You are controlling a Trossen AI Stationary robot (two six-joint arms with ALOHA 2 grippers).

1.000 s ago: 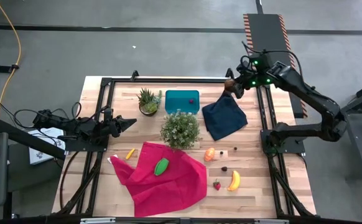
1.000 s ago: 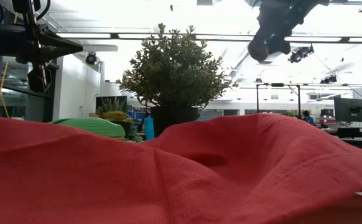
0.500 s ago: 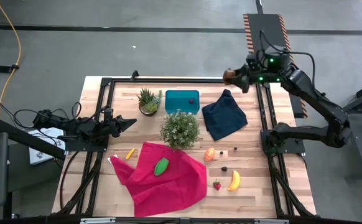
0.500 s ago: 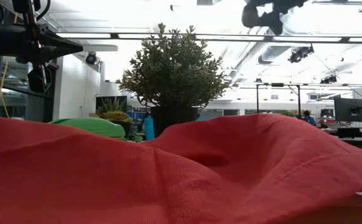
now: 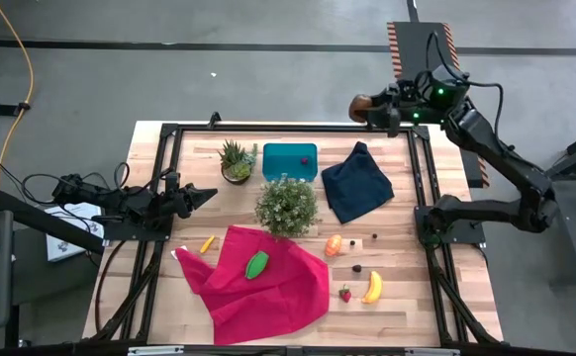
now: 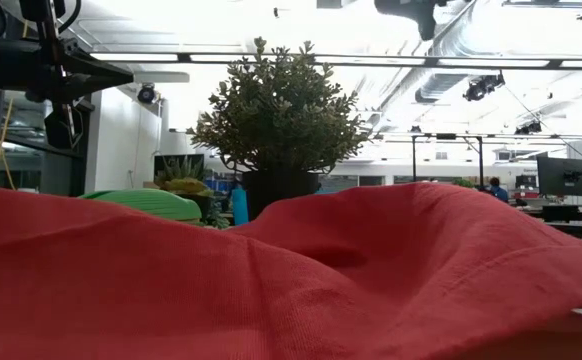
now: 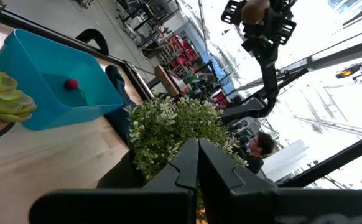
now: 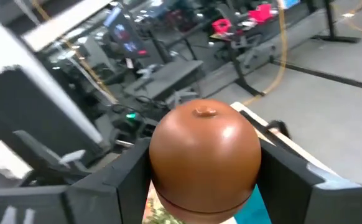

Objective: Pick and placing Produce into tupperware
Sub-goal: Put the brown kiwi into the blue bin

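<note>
My right gripper (image 5: pixel 364 107) is high in the air over the table's far edge, shut on the brown oval (image 8: pixel 204 155). The teal tupperware (image 5: pixel 289 161) stands near the far edge with a tiny dark red bit (image 7: pixel 72 84) inside. On the near right of the table lie the yellow banana (image 5: pixel 372 287), red strawberry (image 5: pixel 345 293), orange pieces (image 5: pixel 335 243) and tiny dark bits (image 5: pixel 356 268). The green piece (image 5: pixel 256 264) lies on a red cloth. My left gripper (image 5: pixel 209 195) waits shut at the table's left side. My right gripper holds the brown oval pinched between its two fingers (image 8: pixel 125 180), one on each side of its middle (image 8: pixel 162 168). The oval is lifted clear, far above the table, with its tip (image 8: pixel 203 112) pointing out past the fingertips.
A bushy potted plant (image 5: pixel 287 206) stands just in front of the tub and a spiky succulent (image 5: pixel 236 161) to its left. A navy cloth (image 5: pixel 357 186) lies right of the tub. The red cloth (image 5: pixel 258 282) covers the near middle. A small yellow piece (image 5: pixel 207 243) lies at its left.
My right gripper, still shut on the brown oval, has risen from above the navy cloth's far corner and moved toward the table's far edge, nearly leaving the low view at its top. Nothing else has moved.
</note>
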